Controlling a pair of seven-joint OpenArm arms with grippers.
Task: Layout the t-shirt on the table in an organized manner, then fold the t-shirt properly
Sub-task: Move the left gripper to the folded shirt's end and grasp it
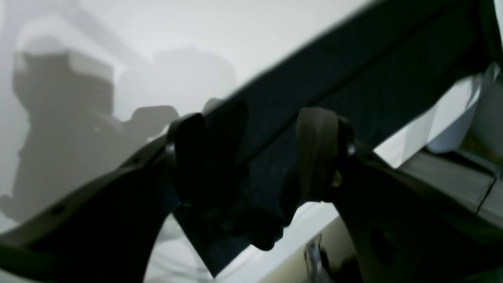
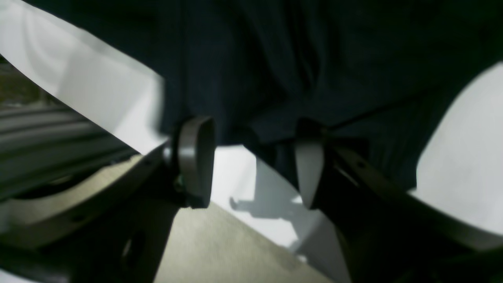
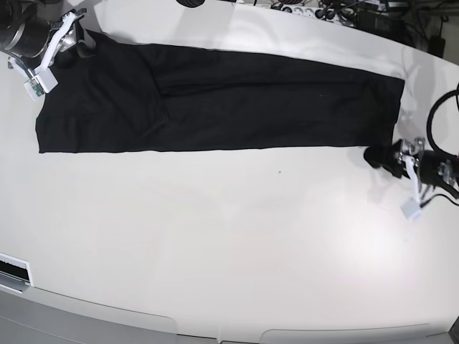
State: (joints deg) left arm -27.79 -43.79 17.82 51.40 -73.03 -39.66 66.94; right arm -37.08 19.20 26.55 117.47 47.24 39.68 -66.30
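Observation:
The black t-shirt [image 3: 215,100] lies flat as a long strip across the far half of the white table [image 3: 215,236]. My right gripper [image 3: 75,44] is at the strip's far left corner. In the right wrist view it [image 2: 253,133] is open, with the cloth [image 2: 275,59] just past its fingertips and white table [image 2: 463,157] showing between the fingers. My left gripper [image 3: 387,158] is raised above the table by the strip's near right corner. Its fingers [image 1: 318,153] stand wide apart, open, with a bunched bit of the t-shirt [image 1: 353,78] lying between them over the table [image 1: 177,31].
Cables and power strips [image 3: 344,14] crowd the table's far right edge. A black cable [image 3: 436,122] loops beside the left arm. The table's rounded front edge [image 3: 215,331] runs along the bottom. Beyond the table's left edge, the floor [image 2: 39,129] shows in the right wrist view.

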